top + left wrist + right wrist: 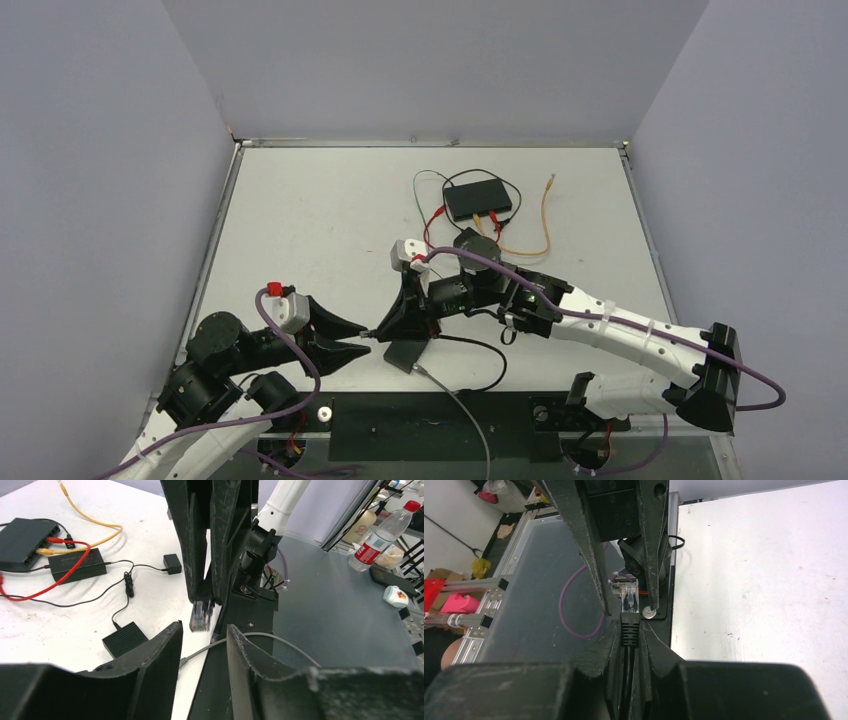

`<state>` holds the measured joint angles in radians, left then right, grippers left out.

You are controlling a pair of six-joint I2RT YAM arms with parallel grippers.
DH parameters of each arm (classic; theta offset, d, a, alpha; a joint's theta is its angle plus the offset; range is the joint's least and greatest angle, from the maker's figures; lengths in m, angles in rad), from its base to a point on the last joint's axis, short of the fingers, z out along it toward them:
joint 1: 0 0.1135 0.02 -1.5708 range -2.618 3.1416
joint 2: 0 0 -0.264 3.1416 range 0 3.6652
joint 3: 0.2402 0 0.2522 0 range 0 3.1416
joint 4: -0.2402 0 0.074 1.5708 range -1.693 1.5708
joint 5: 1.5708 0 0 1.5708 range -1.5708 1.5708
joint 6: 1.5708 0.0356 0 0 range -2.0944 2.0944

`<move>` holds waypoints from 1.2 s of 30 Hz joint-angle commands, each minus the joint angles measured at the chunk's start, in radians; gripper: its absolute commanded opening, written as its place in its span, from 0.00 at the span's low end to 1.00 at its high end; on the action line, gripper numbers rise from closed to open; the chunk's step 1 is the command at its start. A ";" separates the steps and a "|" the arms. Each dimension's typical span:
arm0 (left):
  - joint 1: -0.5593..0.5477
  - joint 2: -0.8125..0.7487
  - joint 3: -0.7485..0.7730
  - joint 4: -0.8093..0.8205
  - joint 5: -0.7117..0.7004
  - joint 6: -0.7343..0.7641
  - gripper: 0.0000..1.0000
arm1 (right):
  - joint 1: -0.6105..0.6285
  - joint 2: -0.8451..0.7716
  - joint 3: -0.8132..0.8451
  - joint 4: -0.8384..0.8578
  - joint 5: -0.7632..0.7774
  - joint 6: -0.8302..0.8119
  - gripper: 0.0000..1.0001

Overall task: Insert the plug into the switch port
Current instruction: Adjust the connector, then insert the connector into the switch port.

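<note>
The plug (629,597) has a clear tip and a ribbed black boot (629,628), with its black cable running back between my right fingers. My right gripper (630,626) is shut on the boot and points sideways toward the left arm near the table's front (383,326). From the left wrist the plug (201,616) hangs out of the right fingers (200,545), right at the mouth of my left gripper (204,628). The left gripper is open, its fingers either side of the plug tip without touching it. The black switch (478,198) lies at the back of the table, far from both grippers, with several cables plugged in.
A small black box (405,353) lies under the right gripper, and a grey cable (462,405) runs off the front edge. A yellow cable (545,215) and red leads (437,218) trail round the switch. A black adapter (77,565) lies beside the switch. A dark base plate (430,412) spans the near edge.
</note>
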<state>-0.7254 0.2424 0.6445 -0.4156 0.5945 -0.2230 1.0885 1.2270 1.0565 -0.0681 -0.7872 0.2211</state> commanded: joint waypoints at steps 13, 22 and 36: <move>-0.005 0.033 0.027 0.053 -0.203 -0.047 0.60 | -0.019 -0.286 0.001 -0.263 0.678 -0.153 0.00; -0.005 0.177 0.026 0.067 -0.295 -0.118 0.60 | -0.021 -0.373 0.087 -0.353 1.314 -0.304 0.00; -0.004 0.273 -0.099 0.245 -0.524 -0.345 0.60 | -0.036 -0.367 -0.180 -0.230 1.558 -0.417 0.00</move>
<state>-0.7258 0.4957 0.5941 -0.2939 0.1715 -0.4683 1.0649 0.8570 0.9936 -0.3397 0.7494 -0.2470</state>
